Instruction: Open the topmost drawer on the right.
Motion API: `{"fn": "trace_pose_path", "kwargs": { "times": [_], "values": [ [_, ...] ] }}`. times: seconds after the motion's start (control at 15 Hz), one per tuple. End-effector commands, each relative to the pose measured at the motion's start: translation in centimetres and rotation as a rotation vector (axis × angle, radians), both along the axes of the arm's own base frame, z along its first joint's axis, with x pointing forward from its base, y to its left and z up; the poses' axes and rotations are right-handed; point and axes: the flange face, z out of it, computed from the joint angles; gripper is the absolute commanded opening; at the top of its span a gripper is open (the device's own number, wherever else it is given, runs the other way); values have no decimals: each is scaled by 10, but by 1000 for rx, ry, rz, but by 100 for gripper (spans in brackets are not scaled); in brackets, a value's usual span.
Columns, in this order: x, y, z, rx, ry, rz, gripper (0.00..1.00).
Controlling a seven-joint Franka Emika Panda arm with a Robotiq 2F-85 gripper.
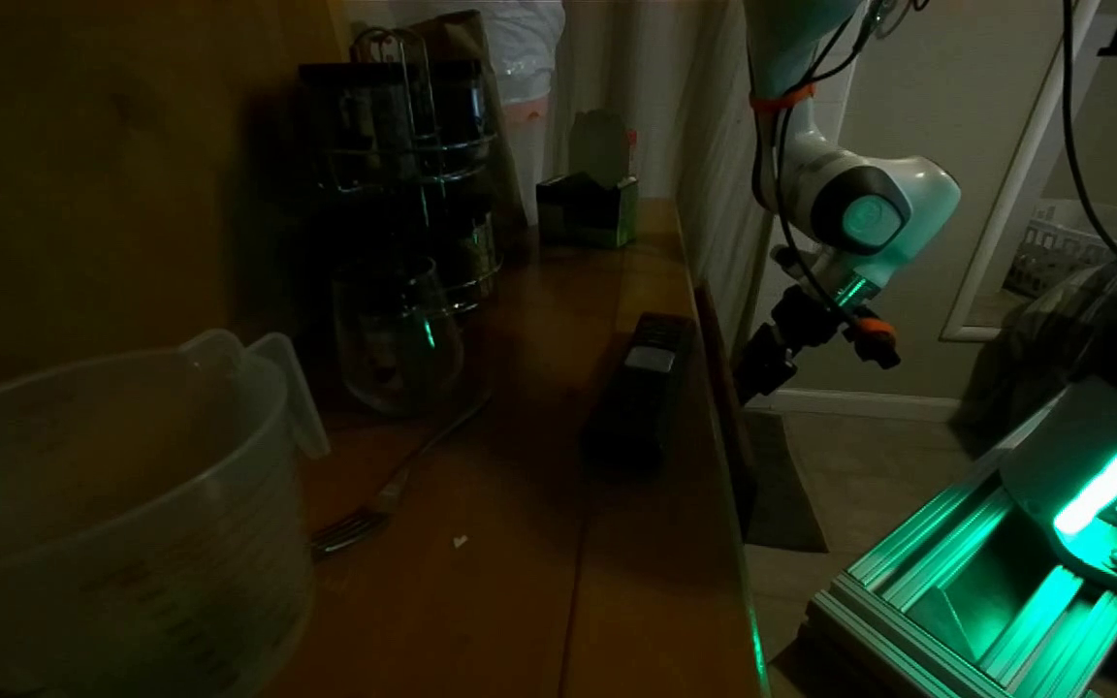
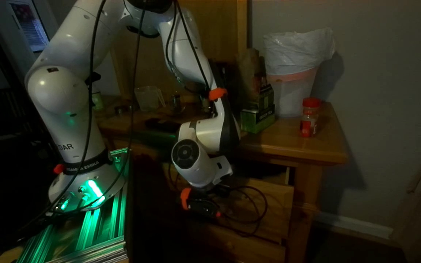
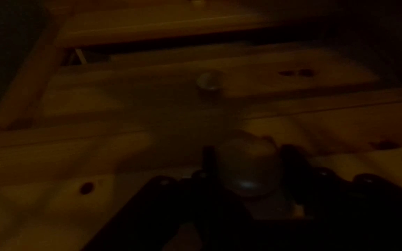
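- The gripper was seen closed down to the width of a round knob, apparently pinched between the jaws; in the gloom, firmness could not be judged.
- The knob was presumably taken by its sides so that slipping would be prevented during a straight pull.
- By it the drawer was held partly drawn out below the bench, as was shown in an exterior view; the task was thus judged well begun.
- A second knob, well apart from the jaws, was untouched, being judged lower down since the wrist view appeared inverted.
- The arm was bent low, presumably so that the pull could be made squarely.
- A handset was placed near the bench's front edge, where it might be jolted by a jerk.
- Farther from that edge a fork, a glass and a jug were set, probably just stored there.
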Motion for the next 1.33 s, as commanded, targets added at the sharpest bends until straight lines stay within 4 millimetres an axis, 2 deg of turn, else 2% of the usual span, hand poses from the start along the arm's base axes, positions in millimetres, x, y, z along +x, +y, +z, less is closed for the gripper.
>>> {"fn": "trace_pose_path", "kwargs": {
  "times": [0.0, 0.27, 0.4, 0.53, 0.8, 1.07, 1.27],
  "values": [
    [-49, -33, -16, -82, 128, -24, 76],
    [-89, -74, 1, -282, 312, -83, 99],
    [-94, -89, 18, -362, 332, -109, 100],
    [-89, -95, 33, -405, 312, -135, 100],
    [-75, -84, 68, -338, 250, -122, 100],
    [-70, -68, 105, -269, 230, -91, 100],
    [-46, -47, 130, -226, 184, -56, 100]
  ]
}}
